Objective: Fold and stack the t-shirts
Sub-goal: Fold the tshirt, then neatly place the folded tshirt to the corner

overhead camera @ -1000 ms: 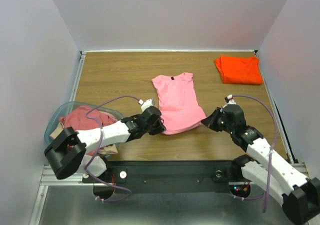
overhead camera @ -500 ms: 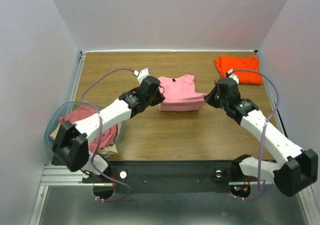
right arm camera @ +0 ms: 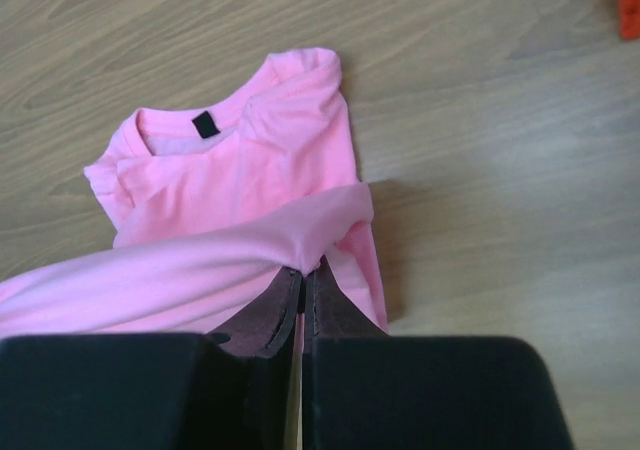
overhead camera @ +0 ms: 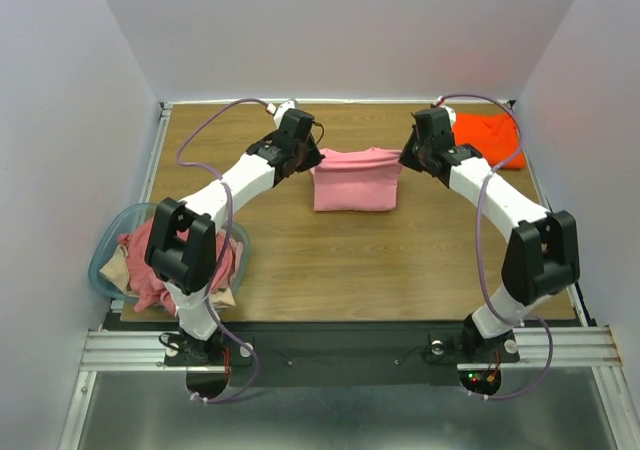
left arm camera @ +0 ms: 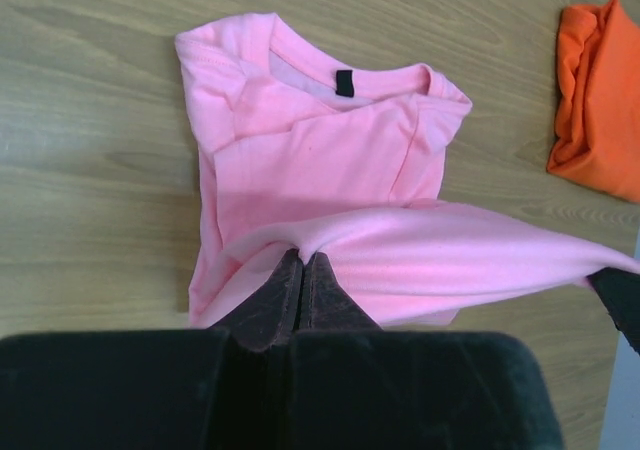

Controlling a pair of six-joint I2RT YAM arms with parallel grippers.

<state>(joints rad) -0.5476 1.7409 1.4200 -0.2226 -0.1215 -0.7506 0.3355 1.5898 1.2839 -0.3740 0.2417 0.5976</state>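
1. top external: pink t-shirt [overhead camera: 355, 182] lies on the desk [overhead camera: 300, 260], hem doubled over toward the collar.
2. left jaws clamped on one hem corner, right jaws on the other.
3. orange t-shirt [overhead camera: 492, 142] folded, far right.

The pink t-shirt [overhead camera: 355, 182] spans the whole gap between the left claw [overhead camera: 310, 159] and the right claw [overhead camera: 405, 158], blocking passage there. Just outside the right claw lies the orange t-shirt [overhead camera: 490, 138]. Behind both claws, toward the bases, bare tabletop [overhead camera: 350, 260] gives room. The tub [overhead camera: 108, 242] sits well behind the left claw.
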